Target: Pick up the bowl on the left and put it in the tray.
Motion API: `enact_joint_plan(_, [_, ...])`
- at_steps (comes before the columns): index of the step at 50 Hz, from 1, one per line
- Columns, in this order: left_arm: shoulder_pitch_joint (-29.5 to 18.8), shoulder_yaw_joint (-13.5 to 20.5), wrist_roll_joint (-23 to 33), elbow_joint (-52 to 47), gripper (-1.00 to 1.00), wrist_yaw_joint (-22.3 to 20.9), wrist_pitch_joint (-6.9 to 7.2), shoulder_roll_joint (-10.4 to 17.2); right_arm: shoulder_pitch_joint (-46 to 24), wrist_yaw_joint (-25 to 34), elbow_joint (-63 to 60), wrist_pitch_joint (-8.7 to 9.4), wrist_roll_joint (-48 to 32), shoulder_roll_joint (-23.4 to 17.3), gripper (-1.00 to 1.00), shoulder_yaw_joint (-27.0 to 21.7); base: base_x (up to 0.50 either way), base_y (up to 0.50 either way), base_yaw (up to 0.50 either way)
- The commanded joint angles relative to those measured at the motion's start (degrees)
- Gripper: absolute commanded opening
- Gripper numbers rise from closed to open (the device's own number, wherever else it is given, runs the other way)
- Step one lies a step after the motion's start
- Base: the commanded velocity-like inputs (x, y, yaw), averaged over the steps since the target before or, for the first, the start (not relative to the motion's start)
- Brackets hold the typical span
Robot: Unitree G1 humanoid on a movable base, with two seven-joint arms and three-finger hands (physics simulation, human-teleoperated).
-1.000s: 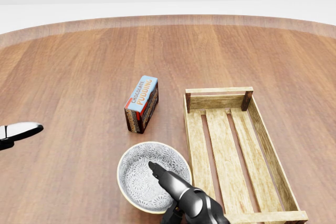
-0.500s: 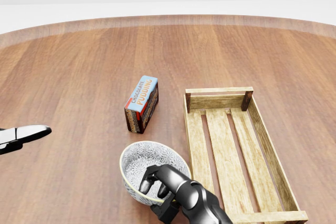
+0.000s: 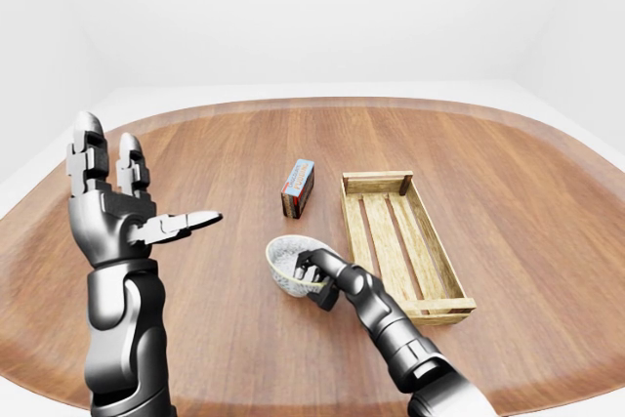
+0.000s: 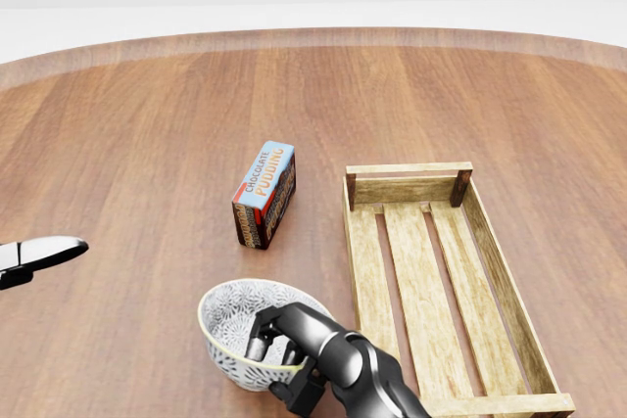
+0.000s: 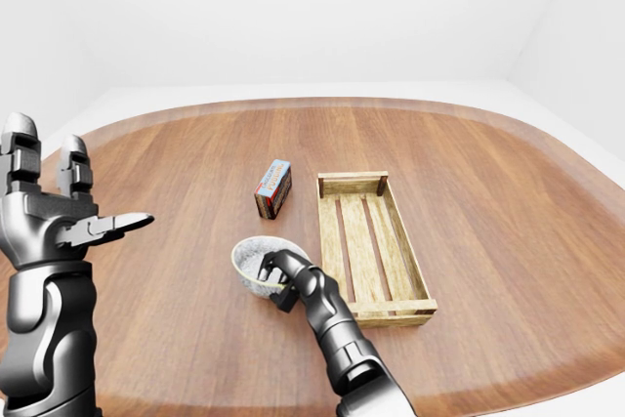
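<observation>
**Bowl in right-hand grip, left of tray**

**Left-eye view.**
- The round brown wooden counter (image 3: 508, 212) fills most of the frame.
- Lower centre: a grey-and-white patterned bowl with a cream rim (image 3: 286, 259). It is tilted and sits just left of the pale slatted wooden tray (image 3: 391, 231), outside it.
- Dark metal right hand (image 3: 322, 277): its fingers curl over the bowl's right-hand rim and are closed on it.
- Silver-grey left hand (image 3: 115, 204): raised at frame left, well apart from the bowl. Its fingers are spread wide and hold nothing.
- Blue-and-brown chocolate pudding box (image 3: 299, 187): above the bowl, beside the tray's upper-left corner and apart from both.

**Head view.**
- The bowl is at bottom centre, tipped so its opening faces the upper left.
- The fingers (image 4: 266, 328) hook inside the wall, with the thumb under the rim on the outside.
- I cannot tell whether the bowl's base touches the counter.
- The tray runs down the right half of the frame.
- Only a fingertip of the left hand shows, at the left edge.

**Right-eye view.**
- The arrangement is the same: the bowl is near the tray's lower-left corner, with the right hand clamped on its rim.
</observation>
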Motion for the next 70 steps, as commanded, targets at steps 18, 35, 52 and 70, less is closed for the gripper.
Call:
enact_joint_plan(18, [1.16,-1.91,2.83,1.54,1.00,-0.08,0.00,-0.81,-2.47,4.95,-5.35,0.00,-2.23,0.93,-1.00,0.49,0.00,0.00,0.00])
enact_joint_plan(35, [1.24,-1.71,2.50,1.33,1.00,-0.04,0.00,-0.78,-5.69,14.84,-23.81,0.00,-9.92,-1.08,-1.00,0.37,0.00,0.00,0.00])
enact_joint_plan(52, [0.81,-1.51,2.56,1.32,1.00,0.08,0.00,-0.48,-11.16,19.79,-32.26,0.00,-11.90,-7.68,-1.00,-5.59,0.00,0.00,0.00])
enact_joint_plan(70, [0.87,-2.02,3.33,2.17,1.00,0.00,0.00,-0.73,-14.53,15.39,-30.53,0.00,-4.82,-17.14,-1.00,-11.48,0.00,0.00,0.00])
